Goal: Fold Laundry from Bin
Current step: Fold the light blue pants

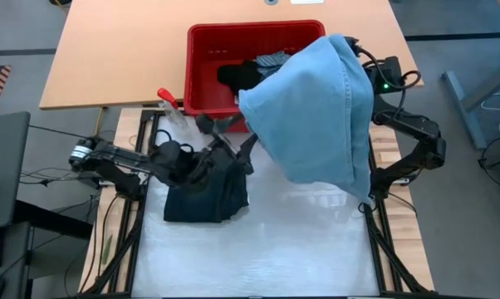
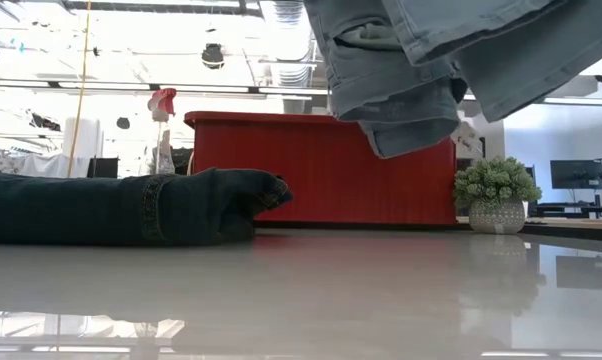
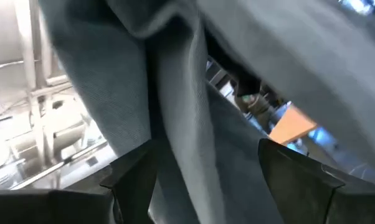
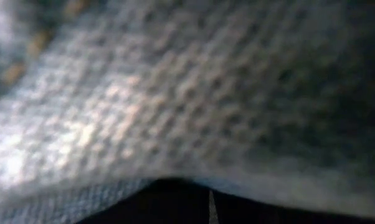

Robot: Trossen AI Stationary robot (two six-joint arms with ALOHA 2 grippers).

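While no writing reads, light blue jeans (image 1: 316, 108) hang above the bin (image 1: 202, 75).

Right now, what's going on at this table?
The right arm has the light jeans lifted out of the red bin; they hang clear of the table, hiding its gripper. The left gripper is open at the edge of the light jeans; the dark navy piece lies on the table in front of the bin. A striped shirt and a black piece remain in the bin. Only the navy piece is folded so far.
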